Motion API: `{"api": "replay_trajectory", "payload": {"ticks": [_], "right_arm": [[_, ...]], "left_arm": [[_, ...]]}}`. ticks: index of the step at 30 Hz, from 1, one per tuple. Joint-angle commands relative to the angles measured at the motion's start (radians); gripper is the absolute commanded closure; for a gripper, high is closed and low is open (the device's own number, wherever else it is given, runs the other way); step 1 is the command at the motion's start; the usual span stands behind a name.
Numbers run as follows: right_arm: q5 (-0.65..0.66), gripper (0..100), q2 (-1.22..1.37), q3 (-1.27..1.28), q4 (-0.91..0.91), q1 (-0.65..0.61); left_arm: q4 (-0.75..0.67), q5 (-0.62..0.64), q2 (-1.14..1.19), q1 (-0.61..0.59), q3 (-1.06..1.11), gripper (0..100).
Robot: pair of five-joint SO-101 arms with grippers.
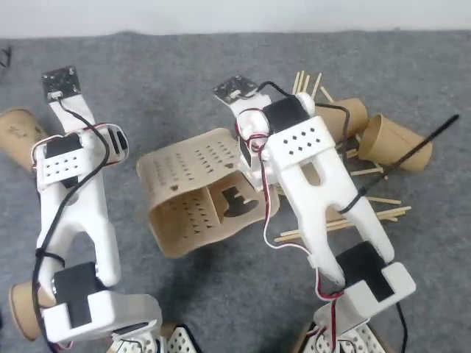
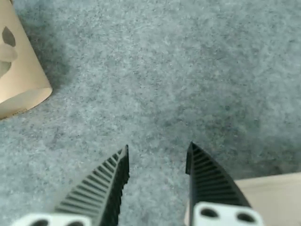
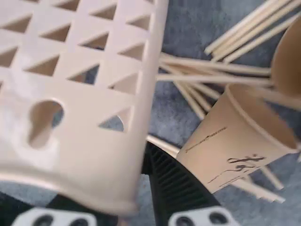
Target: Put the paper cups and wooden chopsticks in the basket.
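At the far left a paper cup [image 1: 18, 132] lies on its side on the grey carpet [image 1: 147, 66]; a second paper cup [image 1: 26, 312] lies at the near left corner, partly under the base of the left arm; both are outside any container.

The left arm rises from that base and stretches toward the far edge; its wrist bends down, so the left gripper [image 2: 157, 150] points at bare carpet just beside the first cup; its two ribbed black fingers stand wide apart with nothing between them.

In the middle sits the basket [image 1: 191, 165], tilted, its opening turned toward the near right; inside, only its own perforated walls and a handle cutout can be seen.

The right arm runs from its base at the near right edge toward the far side, crossing over some of the sticks; its wrist hangs at the basket's right end. The right gripper [image 3: 120, 165] is narrowed onto the basket's wall; the wall passes between its black fingers [image 3: 174, 188], one on each side.

Right of the basket a third cup [image 1: 352, 118] and a fourth cup [image 1: 394, 143] lie on their sides, touching each other; the wooden chopsticks [image 1: 353, 213] are scattered on the carpet under and around these two cups, all outside the basket.
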Motion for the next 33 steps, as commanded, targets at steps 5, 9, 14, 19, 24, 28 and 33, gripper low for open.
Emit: {"api": "replay_trajectory", "payload": {"ticks": [5, 9, 14, 19, 24, 28, 33], "right_arm": [[0.020, 99.1, -0.084, -0.414, -0.028, -0.039], [-0.025, 99.1, -0.062, -0.528, -0.016, -0.105], [-0.196, 99.1, -0.035, -0.539, 0.041, -0.154], [-0.218, 99.1, 0.091, -0.517, 0.038, -0.094], [-0.230, 99.1, 0.262, -0.514, 0.039, -0.012], [-0.227, 99.1, 0.321, -0.516, 0.038, 0.025], [-0.245, 99.1, 0.328, -0.516, 0.036, 0.021]], "left_arm": [[0.005, 0.005, -0.044, 0.034, -0.005, 81], [0.006, 0.005, -0.046, 0.032, -0.005, 81], [0.021, 0.005, -0.046, 0.035, -0.012, 81], [0.021, 0.005, -0.046, 0.034, -0.012, 81], [0.020, 0.005, -0.046, 0.032, -0.013, 81], [0.025, 0.005, -0.046, 0.029, -0.030, 81], [0.048, 0.011, -0.048, -0.026, -0.096, 81]]}}
